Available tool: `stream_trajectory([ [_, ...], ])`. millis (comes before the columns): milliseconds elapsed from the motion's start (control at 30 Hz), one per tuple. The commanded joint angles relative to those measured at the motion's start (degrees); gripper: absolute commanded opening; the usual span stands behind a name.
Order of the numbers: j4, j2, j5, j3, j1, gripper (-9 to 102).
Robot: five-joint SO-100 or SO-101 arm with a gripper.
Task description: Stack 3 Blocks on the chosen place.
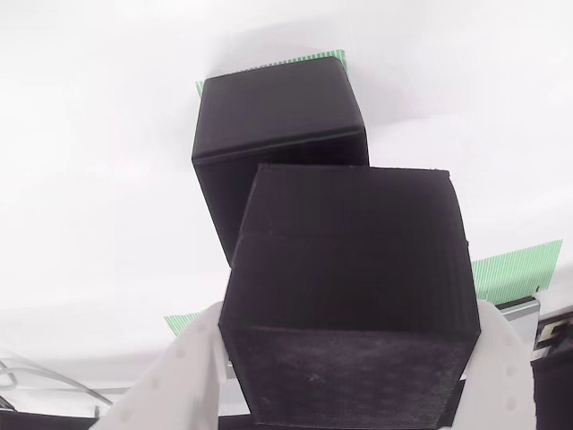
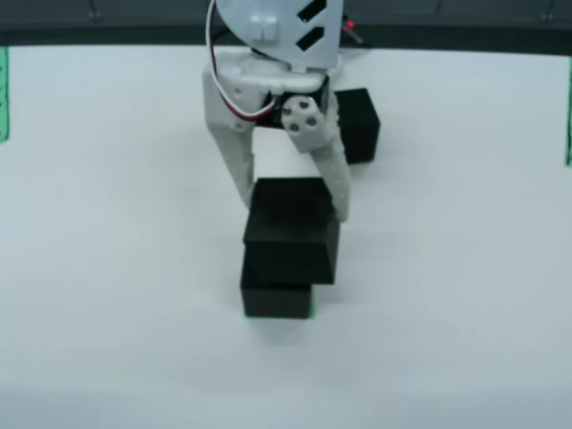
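Pincer (image 2: 293,213) pinching a cube (image 2: 291,239) between its white fingers (image 2: 332,179), held just over the base cube (image 2: 277,299), which sits on a green striped patch (image 1: 269,68). Not squarely over it: in the overhead view, carried cube shifted toward the right of the lower one; in the wrist view, overlapping only part of its top. Cannot tell whether the two faces touch yet. Third cube (image 2: 357,125) waiting behind the arm on the white desk (image 2: 465,268), well apart. Risk if let go here: overhanging edge, tilted landing, upper cube sliding off or nudging the base off its patch. Better centred first. Another striped patch (image 1: 519,269) nearby, a possible mix-up.
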Motion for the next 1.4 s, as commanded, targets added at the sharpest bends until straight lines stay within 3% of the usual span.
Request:
stream_trajectory([
  [0,-0.18,1.23,-1.49,-0.26,0.97,21],
  [333,-4.39,7.47,-1.32,7.29,2.64,20],
  [1367,-8.53,1.76,-1.49,6.42,3.78,21],
])
